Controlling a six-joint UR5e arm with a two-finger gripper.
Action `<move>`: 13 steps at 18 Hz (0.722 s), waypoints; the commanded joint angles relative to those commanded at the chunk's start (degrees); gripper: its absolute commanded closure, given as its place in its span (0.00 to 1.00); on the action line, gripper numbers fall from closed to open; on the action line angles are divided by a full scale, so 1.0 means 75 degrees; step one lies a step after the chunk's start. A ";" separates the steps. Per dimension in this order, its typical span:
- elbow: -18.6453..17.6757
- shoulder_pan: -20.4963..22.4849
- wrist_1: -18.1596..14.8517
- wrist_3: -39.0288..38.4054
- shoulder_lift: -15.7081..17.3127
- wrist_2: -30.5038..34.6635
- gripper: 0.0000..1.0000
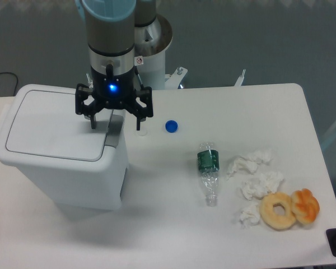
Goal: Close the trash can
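The trash can (61, 168) is a large white bin at the left of the table. Its flat white lid (56, 124) lies level on the rim, with the grey latch tab (115, 124) at its right edge. My gripper (115, 124) hangs over that right edge, fingers spread wide: one finger (93, 120) is over the lid, the other is past the can's side. It is open and holds nothing.
A blue bottle cap (171, 126) and a small white disc (141, 133) lie right of the can. Further right are a plastic bottle (209, 172), crumpled tissues (255, 179), a doughnut (278, 210) and a pastry (305, 205). The robot base (151, 45) stands behind.
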 joint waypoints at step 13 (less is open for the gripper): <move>0.0304 0.0140 -0.0035 0.0023 0.0105 -0.0070 0.00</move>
